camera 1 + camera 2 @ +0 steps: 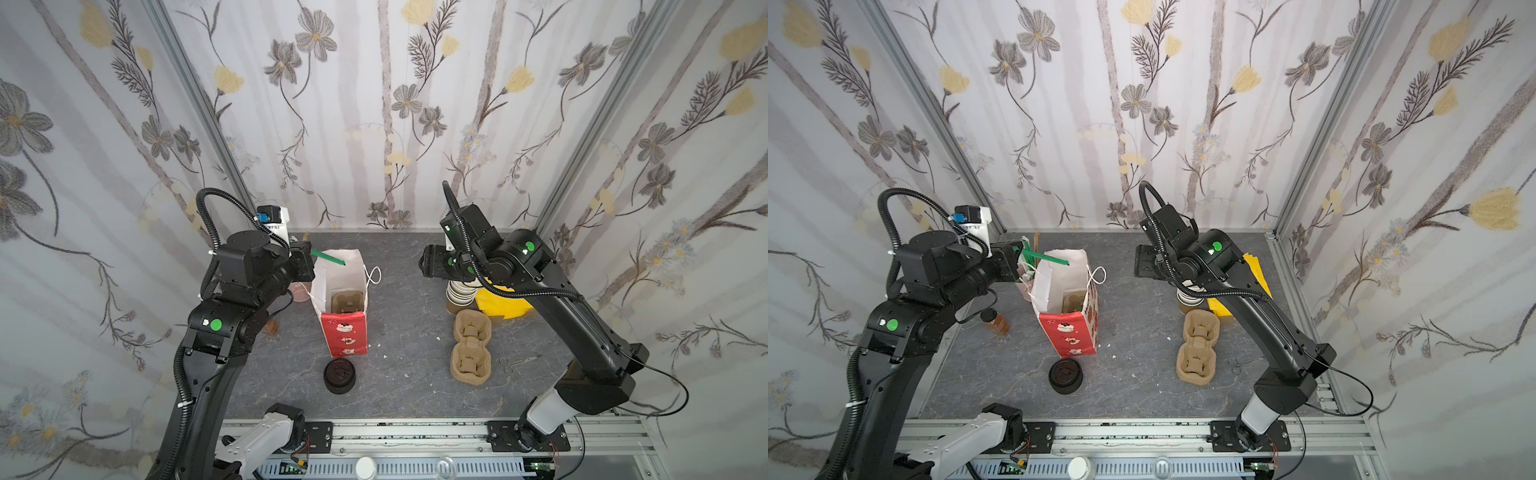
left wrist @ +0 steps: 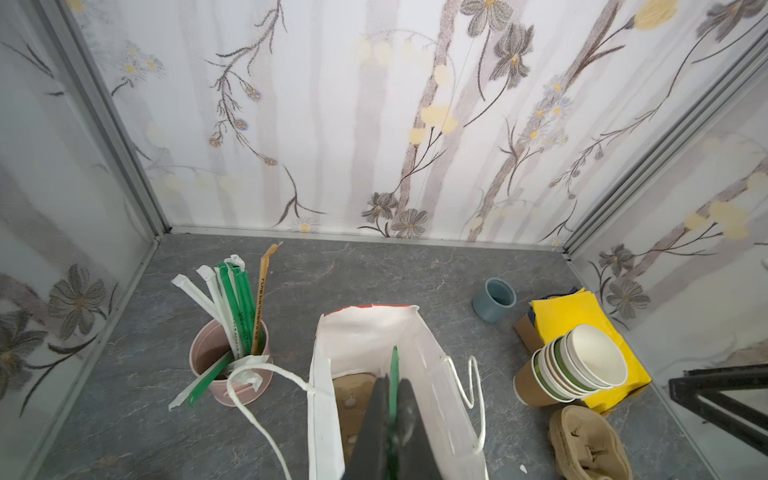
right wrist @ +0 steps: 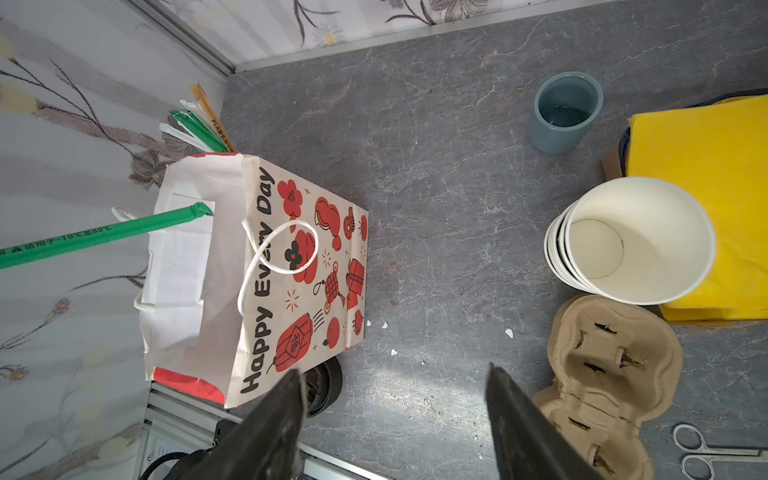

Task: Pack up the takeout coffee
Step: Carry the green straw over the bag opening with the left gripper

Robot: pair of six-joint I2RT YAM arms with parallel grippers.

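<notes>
The takeout coffee [image 1: 996, 323], a small olive-brown cup with a black lid, sits on the table left of the bag, close under my left arm. The paper bag [image 1: 345, 332] stands open, red-printed outside and white inside, with a pulp cup carrier [image 1: 347, 302] at its bottom. My left gripper [image 2: 392, 380] is shut on a green wrapped straw [image 1: 328, 257], which reaches out over the bag's mouth. My right gripper [image 3: 392, 370] hangs open and empty above the table, between the bag and the stack of lidless cups [image 3: 636, 241].
A squat stack of black lids [image 1: 339, 376] sits in front of the bag. Pulp carriers [image 1: 471, 347], scissors [image 1: 519, 360] and yellow napkins [image 1: 505, 305] lie at the right. A pink cup of straws [image 2: 230, 361] and a blue-grey cup [image 2: 494, 299] stand near the back.
</notes>
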